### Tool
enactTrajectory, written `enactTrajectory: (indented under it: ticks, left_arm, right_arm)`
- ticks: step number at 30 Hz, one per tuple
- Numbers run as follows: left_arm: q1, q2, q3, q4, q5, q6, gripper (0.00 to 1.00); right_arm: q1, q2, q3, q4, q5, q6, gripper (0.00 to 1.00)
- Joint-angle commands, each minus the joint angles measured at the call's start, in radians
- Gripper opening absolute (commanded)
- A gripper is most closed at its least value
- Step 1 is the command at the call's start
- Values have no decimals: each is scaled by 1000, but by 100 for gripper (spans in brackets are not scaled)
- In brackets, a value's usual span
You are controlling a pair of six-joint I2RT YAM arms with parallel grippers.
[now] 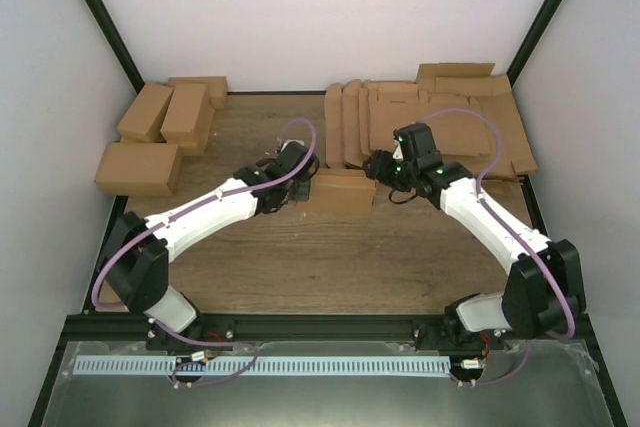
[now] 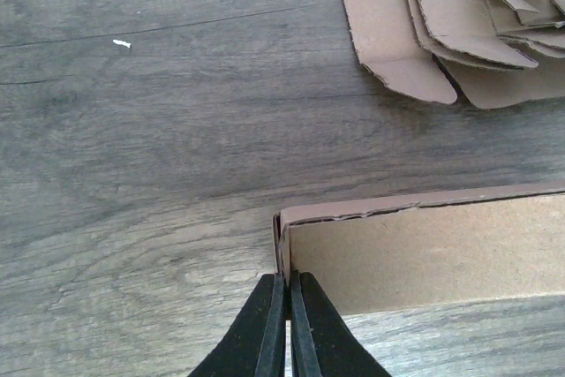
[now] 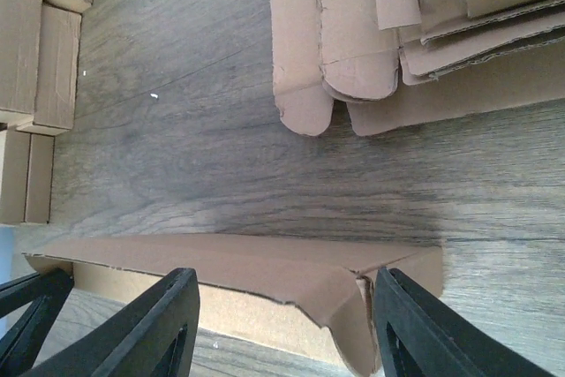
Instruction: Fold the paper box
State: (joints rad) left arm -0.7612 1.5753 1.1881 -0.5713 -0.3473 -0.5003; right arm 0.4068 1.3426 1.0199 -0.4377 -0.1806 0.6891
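Observation:
The paper box (image 1: pixel 343 191) is a partly folded brown carton lying mid-table between both grippers. My left gripper (image 1: pixel 305 190) is at its left end. In the left wrist view the gripper (image 2: pixel 289 306) is shut, pinching the box's (image 2: pixel 424 253) upright end wall at the corner. My right gripper (image 1: pixel 380 172) is at the box's right end. In the right wrist view the gripper (image 3: pixel 282 324) is open, its fingers (image 3: pixel 154 328) straddling the box (image 3: pixel 265 267). A bent top flap sags at the box's right corner, beside the right finger.
A fanned stack of flat cardboard blanks (image 1: pixel 450 122) lies at the back right, just behind the right gripper; it also shows in the left wrist view (image 2: pixel 459 15) and the right wrist view (image 3: pixel 397 24). Several folded cartons (image 1: pixel 160 132) sit at the back left.

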Motion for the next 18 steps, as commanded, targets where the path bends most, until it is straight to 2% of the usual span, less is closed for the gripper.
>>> enactTrajectory:
  ticks: [1,4,8,18]
  left_arm:
    - [-9,26,18,-28,3,2,4]
    - [-8,28,20,-32,-2,2,4]
    - [-9,31,20,-33,-7,2,4]
    - [-13,38,30,-43,-13,-3,4]
  right_arm:
    - [-5,35,57,-18,11,8,56]
    - [-5,48,59,-29,18,6,54]
    - [-4,48,45,-31,24,9,46]
    - [-4,23,34,-27,-15,39,39]
